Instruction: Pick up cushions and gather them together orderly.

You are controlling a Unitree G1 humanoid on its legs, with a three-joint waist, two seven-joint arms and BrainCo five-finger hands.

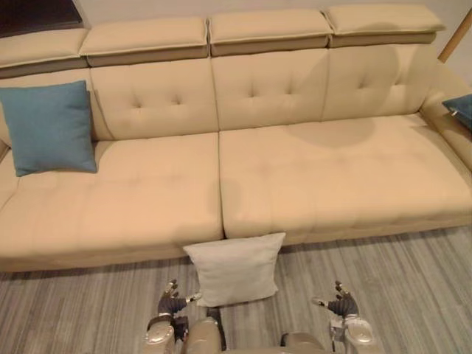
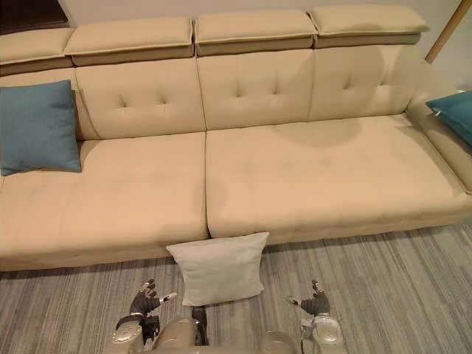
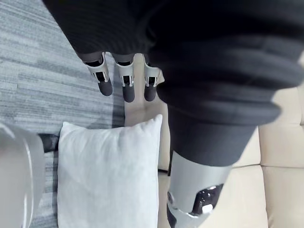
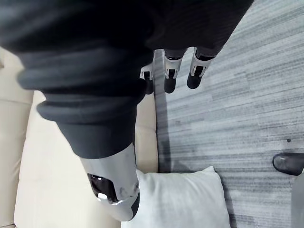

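Note:
A white cushion (image 1: 234, 268) lies on the floor, leaning against the front of the beige sofa (image 1: 310, 184); it also shows as the white cushion (image 3: 109, 175) and the white cushion (image 4: 185, 199). A blue cushion (image 1: 49, 127) stands against the sofa's back at the left end. A second blue cushion (image 2: 453, 112) rests by the right armrest. My left hand (image 1: 171, 299) hangs low, just left of the white cushion, fingers relaxed and holding nothing. My right hand (image 1: 341, 302) hangs to the cushion's right, also open. Straight fingers (image 3: 126, 83) and fingers (image 4: 169, 76) show in the wrist views.
Grey striped carpet (image 1: 413, 287) covers the floor in front of the sofa. A wooden pole (image 1: 456, 33) leans past the sofa's right end. A dark panel (image 1: 37, 15) sits behind the sofa at the upper left.

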